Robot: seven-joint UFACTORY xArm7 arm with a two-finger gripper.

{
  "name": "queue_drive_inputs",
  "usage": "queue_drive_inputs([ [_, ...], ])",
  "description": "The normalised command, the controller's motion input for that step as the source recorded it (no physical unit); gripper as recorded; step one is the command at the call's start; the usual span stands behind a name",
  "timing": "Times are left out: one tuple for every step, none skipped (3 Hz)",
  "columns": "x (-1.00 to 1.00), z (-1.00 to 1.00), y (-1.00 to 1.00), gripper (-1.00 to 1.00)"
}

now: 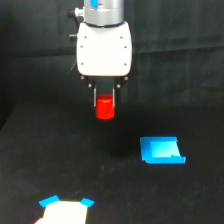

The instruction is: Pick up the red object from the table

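Observation:
The red object (105,108) is a small bright red stubby cylinder near the upper middle of the exterior view. My gripper (105,101) hangs from the white arm body, pointing down, and its two thin dark fingers (95,96) stand on either side of the red object's top, shut on it. The red object appears to hang slightly above the black table (60,160); whether its base touches the surface is hard to tell.
A bright blue flat tray-like piece (162,150) lies on the table toward the exterior view's right, below the gripper. At the bottom edge sits a white piece with blue corners (66,209).

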Motion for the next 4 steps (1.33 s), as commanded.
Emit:
queue_drive_inputs([
  [-0.23,-0.69,-0.08,-0.92],
  [0.72,0.06,-0.14,-1.00],
  [-0.10,-0.41,0.59,-1.00],
  [-0.10,0.16,0.52,-0.86],
])
